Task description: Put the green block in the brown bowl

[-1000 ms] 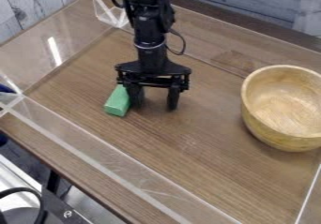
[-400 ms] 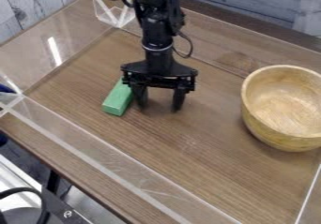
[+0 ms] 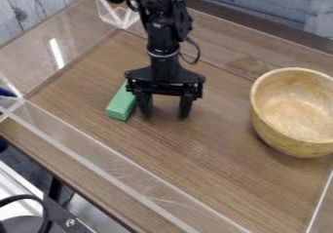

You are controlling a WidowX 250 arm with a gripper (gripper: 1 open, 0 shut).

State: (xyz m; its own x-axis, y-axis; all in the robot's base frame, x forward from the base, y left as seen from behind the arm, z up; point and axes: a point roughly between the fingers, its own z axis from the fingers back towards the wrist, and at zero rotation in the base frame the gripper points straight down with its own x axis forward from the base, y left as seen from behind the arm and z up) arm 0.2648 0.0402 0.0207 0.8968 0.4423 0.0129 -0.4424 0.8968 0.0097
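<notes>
the gripper [image 3: 166, 105] points straight down with its jaws spread wide and nothing between them, its fingertips low over the wooden table [image 3: 196, 169]. the green block [image 3: 124, 100] lies flat on the table just beside the gripper's left-hand finger as the camera sees it, close enough that i cannot tell whether they touch. the block is not between the fingers; it sits outside the opening.

compared with 1 second ago, the gripper sits a little further to the right in the picture, so more of the block's top face is uncovered and the fingers stand past it rather than over it. the jaws were just as wide then. the block appears to lie in the same spot, at the same slant, so nothing has pushed it.

for the task, this looks like a miss or an alignment slip: the grasp has not begun, and the small drift took the opening away from the block, not onto it. the arm would need to come back toward the block and straddle it before closing.

the brown bowl [image 3: 302, 110] stands empty and upright well apart to the right, untouched.
</notes>
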